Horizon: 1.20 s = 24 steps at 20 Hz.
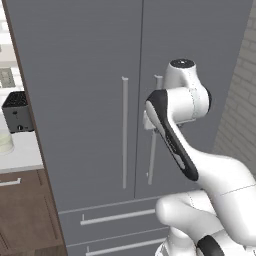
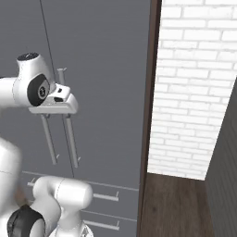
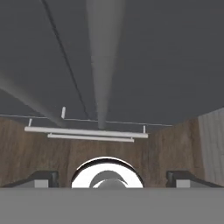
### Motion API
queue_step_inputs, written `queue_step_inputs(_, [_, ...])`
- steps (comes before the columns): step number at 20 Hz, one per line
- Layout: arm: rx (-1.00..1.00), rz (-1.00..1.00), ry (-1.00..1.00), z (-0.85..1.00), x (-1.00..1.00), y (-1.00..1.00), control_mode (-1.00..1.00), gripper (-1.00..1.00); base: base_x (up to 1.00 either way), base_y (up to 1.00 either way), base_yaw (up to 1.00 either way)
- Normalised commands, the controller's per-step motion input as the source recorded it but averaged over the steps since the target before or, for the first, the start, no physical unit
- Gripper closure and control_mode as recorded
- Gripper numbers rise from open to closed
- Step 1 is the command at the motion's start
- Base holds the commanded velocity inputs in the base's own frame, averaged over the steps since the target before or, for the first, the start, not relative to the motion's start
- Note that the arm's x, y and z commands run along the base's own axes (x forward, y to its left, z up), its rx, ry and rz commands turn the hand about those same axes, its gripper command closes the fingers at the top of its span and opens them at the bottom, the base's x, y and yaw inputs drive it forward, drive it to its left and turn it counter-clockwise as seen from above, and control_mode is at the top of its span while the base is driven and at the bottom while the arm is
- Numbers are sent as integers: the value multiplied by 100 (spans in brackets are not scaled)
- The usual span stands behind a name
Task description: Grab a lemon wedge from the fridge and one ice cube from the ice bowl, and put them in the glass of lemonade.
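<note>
counter (image 1: pixel 20 155): white | on it: black toaster (image 1: pixel 17 112) | floor (image 2: pixel 178 203): wood

Matt grey fridge (image 1: pixel 90 100) with smooth doors, satin silver metal handle (image 1: pixel 124 132), rough white brick wall (image 2: pixel 194 88), brown wood-grain floor (image 2: pixel 173 206).

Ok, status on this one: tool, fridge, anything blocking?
Tool open, jaws either side of the right door handle, not clamped. Fridge doors both shut. Nothing between tool and handle.

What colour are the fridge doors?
Matte grey fridge, with thin silver handles; clearest in the left base view.
</note>
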Motion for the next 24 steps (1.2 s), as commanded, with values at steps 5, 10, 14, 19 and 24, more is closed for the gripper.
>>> queue_step_inputs(5, [-20, 0, -2, -17, -7, 77, -100, -100, 0, 0, 0])
queue_step_inputs(10, [21, 8, -7, -6, -44, -100, -100, -100, 0, 0, 0])
queue_step_inputs(14, [0, 0, 0, -1, -6, -15, -100, -100, 0, 0, 0])
queue_step_inputs(19, [1, 0, 0, 0, 0, 0, -100, -100, 0, 0, 0])
queue_step_inputs(24, [3, 0, 1, -3, 0, 0, -100, -100, 0, 0, 0])
